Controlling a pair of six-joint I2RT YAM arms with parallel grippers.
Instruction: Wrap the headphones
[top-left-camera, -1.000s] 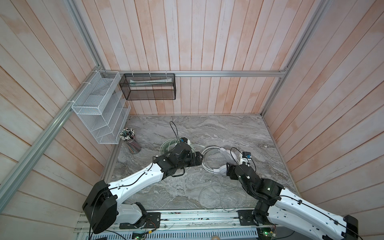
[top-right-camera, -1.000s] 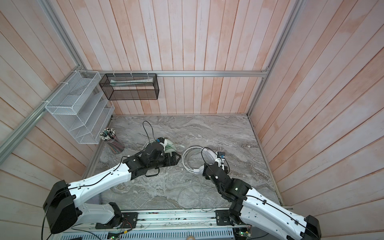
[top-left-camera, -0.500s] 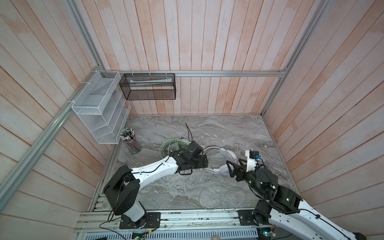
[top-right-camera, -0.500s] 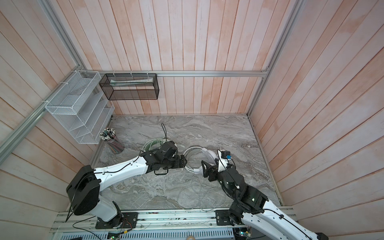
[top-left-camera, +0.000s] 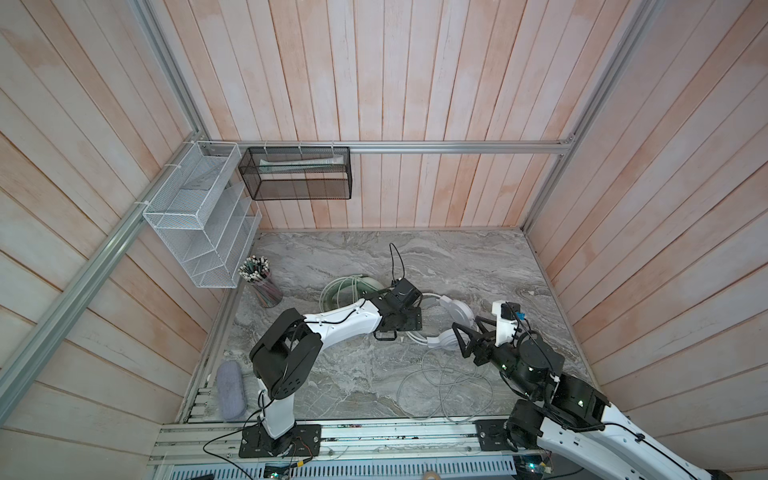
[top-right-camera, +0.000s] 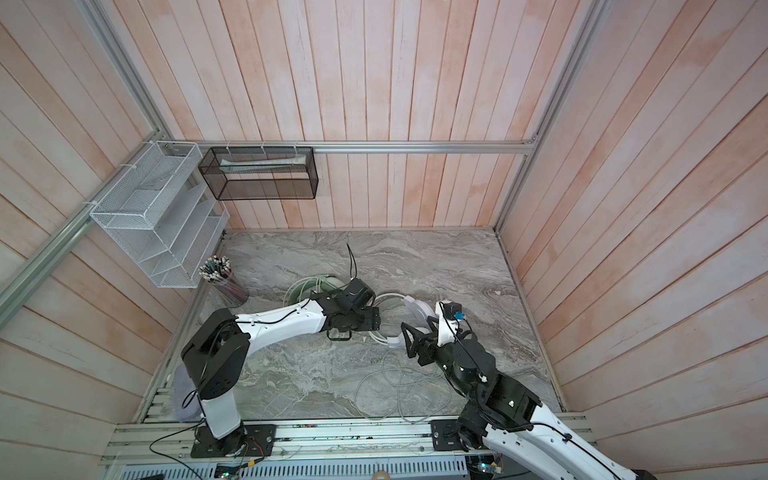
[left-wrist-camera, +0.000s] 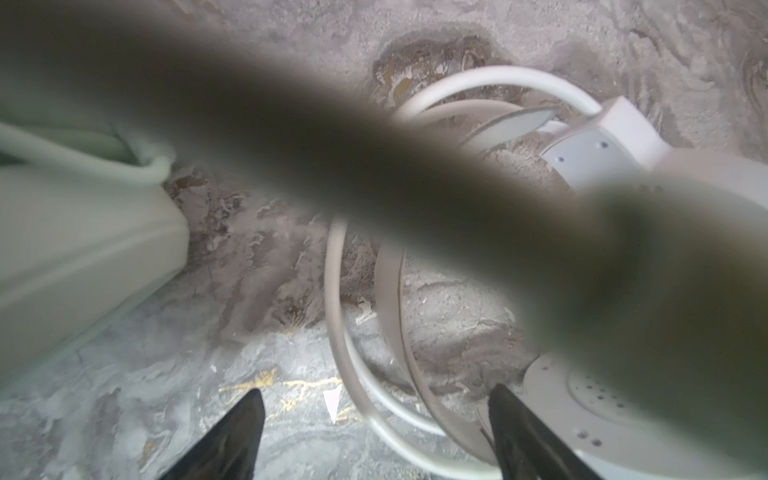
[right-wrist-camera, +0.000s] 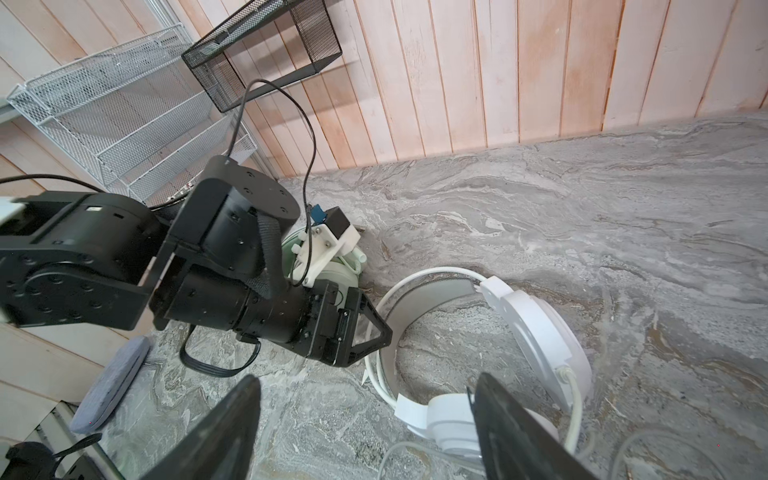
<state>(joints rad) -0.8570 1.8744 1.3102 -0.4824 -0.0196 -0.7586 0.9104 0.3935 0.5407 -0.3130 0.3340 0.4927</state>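
Note:
The white headphones (top-left-camera: 454, 312) lie mid-table with their headband (right-wrist-camera: 432, 291) arched toward the left arm. Their loose cable (top-left-camera: 444, 382) sprawls toward the front edge. The mint green headphones (top-left-camera: 353, 286), with cable coiled round them, sit behind the left arm. My left gripper (top-left-camera: 415, 323) is open low over the white headband (left-wrist-camera: 390, 299), which runs with a cable between its fingers. My right gripper (top-left-camera: 467, 328) is open just in front of the nearer white earcup (right-wrist-camera: 449, 419), holding nothing. A blurred dark shape crosses the left wrist view.
A cup of pencils (top-left-camera: 262, 286) stands at the table's left edge. A grey oval case (top-left-camera: 230, 388) lies at the front left. A white wire rack (top-left-camera: 199, 232) and a black mesh basket (top-left-camera: 297, 172) hang on the walls.
My left arm has swung right, from over the green headphones to the white headband. My right gripper has drawn back slightly to the right of the white headphones.

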